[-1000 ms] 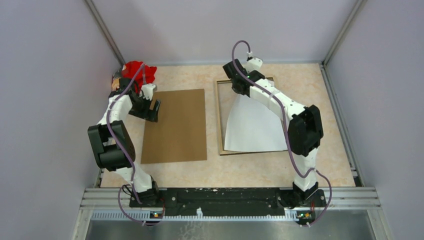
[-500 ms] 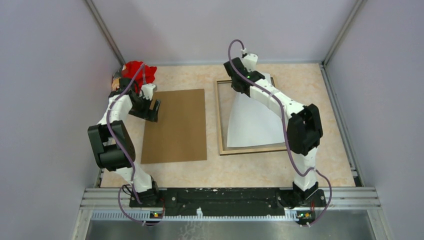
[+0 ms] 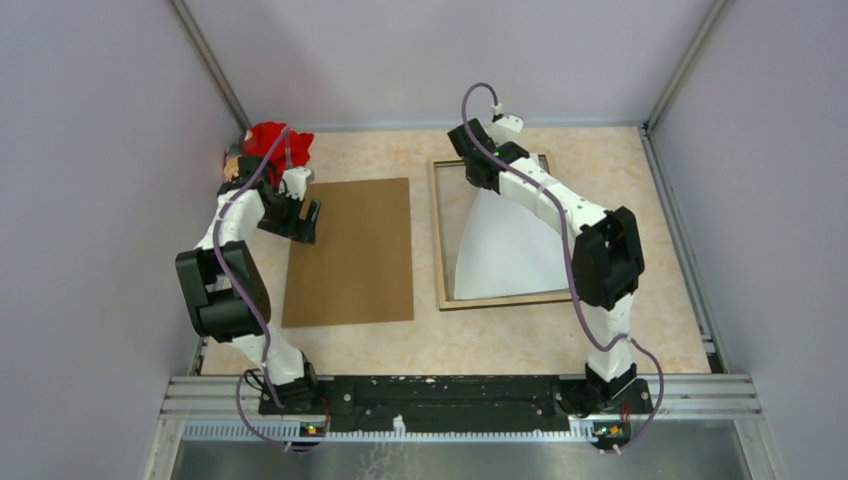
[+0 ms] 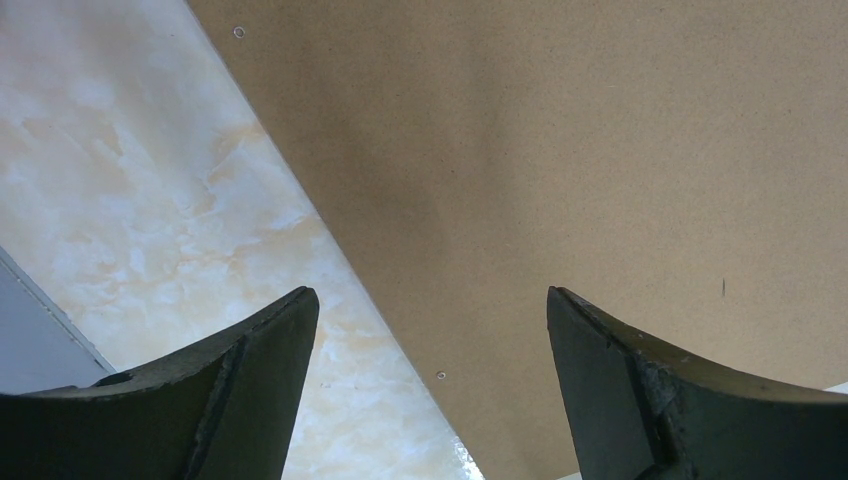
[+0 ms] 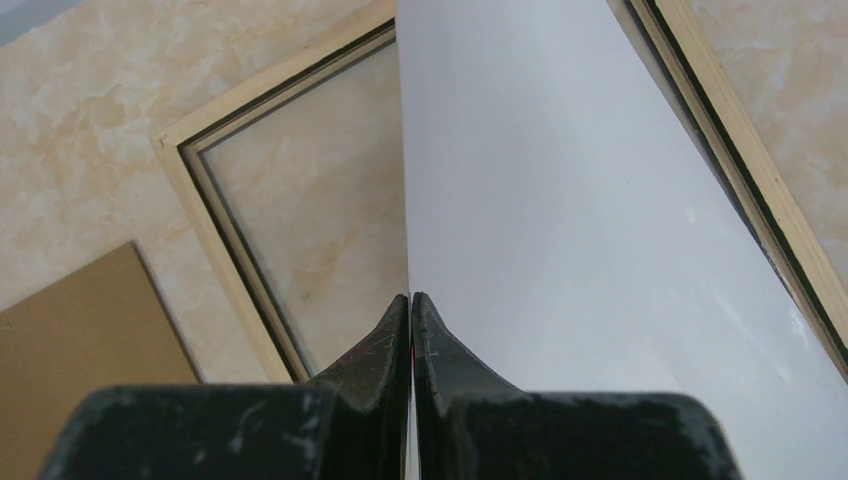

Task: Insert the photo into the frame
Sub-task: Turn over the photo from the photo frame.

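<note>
The frame point(image 3: 441, 240) lies back-up on the right half of the table, tan wood showing; in the right wrist view its rail point(image 5: 210, 215) and clear pane point(image 5: 310, 210) are seen. The photo point(image 3: 505, 250) shows its white reverse, its near edge resting in the frame and its far end lifted. My right gripper point(image 3: 478, 168) is shut on the photo's far edge point(image 5: 560, 230), jaws pinched on the sheet point(image 5: 411, 300). My left gripper point(image 3: 308, 222) is open and empty over the left edge of the brown backing board point(image 4: 560, 150).
The brown backing board point(image 3: 350, 250) lies flat left of the frame. A red object point(image 3: 278, 140) sits at the back left corner. Purple walls enclose the table; a metal rail runs along the near edge.
My right gripper moved back and slightly left then returned, shifting the photo's lifted far end; the near edge now sits inside the frame. The left arm has not moved.
</note>
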Robot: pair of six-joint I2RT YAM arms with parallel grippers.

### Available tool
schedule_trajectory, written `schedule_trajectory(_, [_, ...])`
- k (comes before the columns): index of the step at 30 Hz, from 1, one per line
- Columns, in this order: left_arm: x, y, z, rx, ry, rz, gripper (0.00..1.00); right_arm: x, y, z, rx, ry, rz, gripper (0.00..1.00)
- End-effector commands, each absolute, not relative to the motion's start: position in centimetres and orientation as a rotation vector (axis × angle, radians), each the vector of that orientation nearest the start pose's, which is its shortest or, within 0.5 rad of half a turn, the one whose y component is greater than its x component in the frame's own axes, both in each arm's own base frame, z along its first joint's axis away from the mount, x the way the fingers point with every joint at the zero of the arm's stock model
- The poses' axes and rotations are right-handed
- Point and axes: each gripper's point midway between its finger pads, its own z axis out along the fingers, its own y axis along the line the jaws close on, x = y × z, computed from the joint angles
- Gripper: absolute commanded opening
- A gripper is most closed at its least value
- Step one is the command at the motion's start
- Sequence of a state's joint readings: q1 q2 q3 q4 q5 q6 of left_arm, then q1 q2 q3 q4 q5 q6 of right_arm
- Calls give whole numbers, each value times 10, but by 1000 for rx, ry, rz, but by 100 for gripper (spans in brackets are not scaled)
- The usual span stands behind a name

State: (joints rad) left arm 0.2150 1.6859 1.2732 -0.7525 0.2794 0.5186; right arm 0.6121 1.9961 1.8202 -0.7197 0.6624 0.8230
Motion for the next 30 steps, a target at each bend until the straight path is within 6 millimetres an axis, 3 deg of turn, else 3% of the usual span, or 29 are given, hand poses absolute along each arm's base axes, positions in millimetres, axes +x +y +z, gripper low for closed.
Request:
schedule_trajectory(1, [366,49,94,484,2588,-145,90,462,206,166,566,2181,-140,0])
schedule_trajectory(12, [365,49,92,485,2592,-146,90,462,196,156,585,2196,-150,0])
schedule_trajectory(19, [366,49,93,485,2591,-142,90,471,211,158,438,2213,-80,0])
schedule_trajectory(26, [366,49,93,486,2591,-142,90,469,220,146,271,2264,-65,0])
schedule_trajectory(30, [366,49,92,481,2593,-142,91,467,229,139,222,2289,-8,13])
